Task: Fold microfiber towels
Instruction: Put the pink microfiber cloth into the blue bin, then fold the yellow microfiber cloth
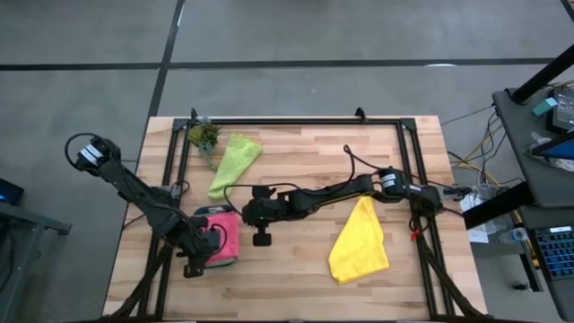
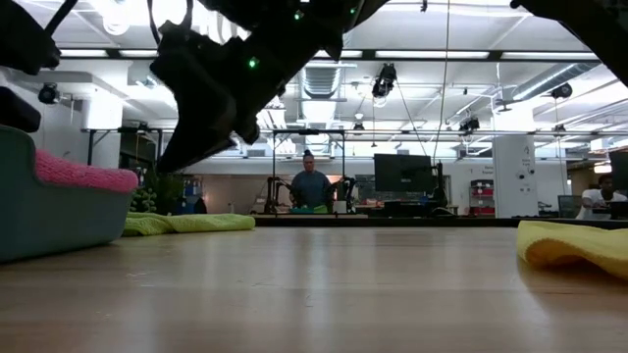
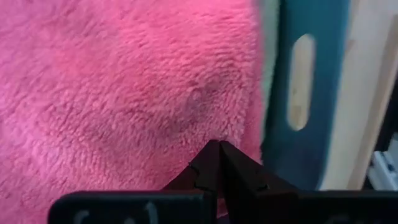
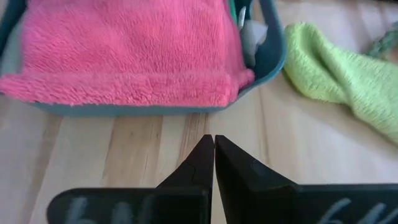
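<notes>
Holding a folded pink towel, the teal tray sits at the bench's front-left; the towel spills over one rim. Right wrist view also shows something pale tucked inside the tray beside the pink towel, can't tell what.

Left gripper is right over the pink towel in the tray, fingers closed, gripping nothing. Its wrist view shows the tray's slotted handle, not visible from above.

Right gripper hovers over bare bench just beside the tray, fingers closed and empty.

Lime green towel lies loose and unfolded at the back-left, next to the small potted plant. Yellow towel lies crumpled at front-right, well apart from the tray.

Low view adds the room behind: a person seated far back, monitors, ceiling lights. High view shows none of that, only grey floor and a cart to the right.
</notes>
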### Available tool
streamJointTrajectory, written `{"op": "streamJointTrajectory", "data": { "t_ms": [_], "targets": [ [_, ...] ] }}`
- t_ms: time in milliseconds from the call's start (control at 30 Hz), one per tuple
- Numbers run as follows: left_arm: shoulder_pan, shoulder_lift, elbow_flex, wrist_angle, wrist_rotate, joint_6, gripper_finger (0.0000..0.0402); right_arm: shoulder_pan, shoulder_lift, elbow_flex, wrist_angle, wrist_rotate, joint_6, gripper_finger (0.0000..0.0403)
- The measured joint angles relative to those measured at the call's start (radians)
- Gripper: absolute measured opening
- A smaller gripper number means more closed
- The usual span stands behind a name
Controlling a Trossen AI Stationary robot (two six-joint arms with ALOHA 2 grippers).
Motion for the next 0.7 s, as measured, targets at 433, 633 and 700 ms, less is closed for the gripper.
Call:
{"op": "streamJointTrajectory", "data": {
  "t_ms": [433,633,700],
  "targets": [
    [0.001,-0.032,0.162,-0.271,-0.136,0.041,0.0000,0.020,-0.129,0.002,-0.362,0.035,0.035,0.0009],
    [0.000,-0.032,0.218,-0.251,-0.501,0.181,0.0000,0.074,-0.177,0.002,-0.659,0.014,0.197,0.0009],
    [0.001,-0.032,0.222,-0.230,-0.626,0.225,0.0000,0.097,-0.192,0.002,-0.779,0.001,0.283,0.0009]
  ]
}}
